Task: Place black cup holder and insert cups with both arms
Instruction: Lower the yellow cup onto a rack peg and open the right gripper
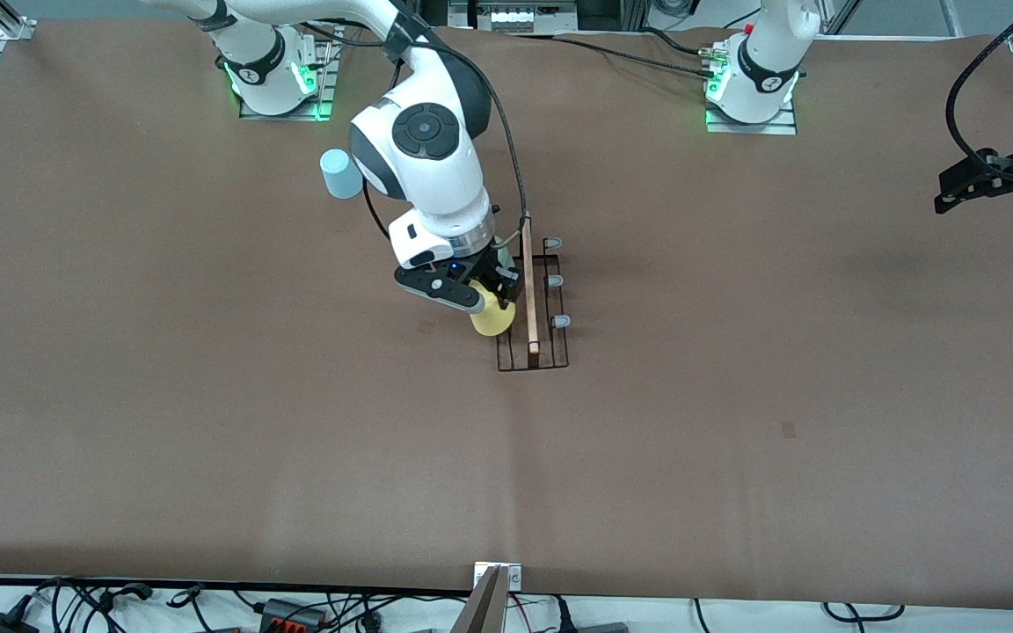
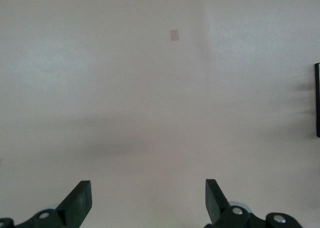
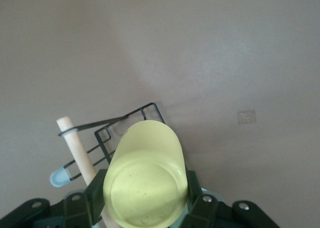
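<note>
**Yellow cup held over the wire rack**

A small yellow plastic cup (image 1: 492, 317) is gripped by the right arm's black two-finger gripper (image 1: 482, 294) over the thin black wire rack with a wooden rod handle (image 1: 531, 299). A light blue tapered cup (image 1: 341, 173) is seen on the brown table (image 1: 735, 396), farther from the camera. The left gripper (image 1: 968, 186) is parked over the table's edge at the left arm's end.

My right gripper (image 1: 491, 290) is matt black plastic, clamped on the smooth, softly glossy yellow cup (image 3: 145, 180). Thin black wire forms the cup holder (image 1: 557, 352), with a pale wooden rod (image 1: 529, 290). The brown table covering (image 1: 735, 396) looks matt, cloth-like.
</note>
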You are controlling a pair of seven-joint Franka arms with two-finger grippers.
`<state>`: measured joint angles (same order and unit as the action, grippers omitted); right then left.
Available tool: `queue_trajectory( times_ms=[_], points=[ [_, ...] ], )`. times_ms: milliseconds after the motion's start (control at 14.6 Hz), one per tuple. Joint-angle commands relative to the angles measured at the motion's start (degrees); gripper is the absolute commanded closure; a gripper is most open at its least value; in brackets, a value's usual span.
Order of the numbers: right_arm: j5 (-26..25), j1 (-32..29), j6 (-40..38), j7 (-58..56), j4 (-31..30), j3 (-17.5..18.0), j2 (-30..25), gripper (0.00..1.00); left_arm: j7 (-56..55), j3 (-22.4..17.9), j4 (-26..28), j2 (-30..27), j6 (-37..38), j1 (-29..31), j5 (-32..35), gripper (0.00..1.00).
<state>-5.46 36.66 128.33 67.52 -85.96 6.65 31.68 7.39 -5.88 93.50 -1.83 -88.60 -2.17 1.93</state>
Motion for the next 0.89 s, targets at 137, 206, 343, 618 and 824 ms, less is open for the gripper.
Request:
queue_trajectory(
  times_ms=[137, 206, 343, 618, 824],
  points=[
    [-0.6, 1.4, -0.6, 1.0, 2.4, -0.8, 2.5, 0.01, 0.9, 0.0, -0.5, -0.4, 1.1, -0.5, 0.6, 0.00],
    [-0.7, 1.4, -0.7, 0.2, 2.4, -0.8, 2.5, 0.00, 0.9, 0.0, -0.5, -0.4, 1.1, -0.5, 0.6, 0.00],
    [-0.4, 1.3, -1.3, -0.5, 2.5, -1.9, 2.0, 0.00, 1.0, 0.0, -0.5, -0.4, 1.2, -0.5, 0.6, 0.00],
    [0.1, -3.0, -2.7, -6.2, 0.2, -2.0, -3.4, 0.00, 1.0, 0.0, -0.5, -0.4, 1.2, -0.5, 0.6, 0.00],
    [0.2, -11.0, -7.5, -20.1, -9.3, -1.6, -14.5, 0.00, 1.0, 0.0, -0.5, -0.4, 1.2, -0.6, 0.6, 0.00]
  ],
)
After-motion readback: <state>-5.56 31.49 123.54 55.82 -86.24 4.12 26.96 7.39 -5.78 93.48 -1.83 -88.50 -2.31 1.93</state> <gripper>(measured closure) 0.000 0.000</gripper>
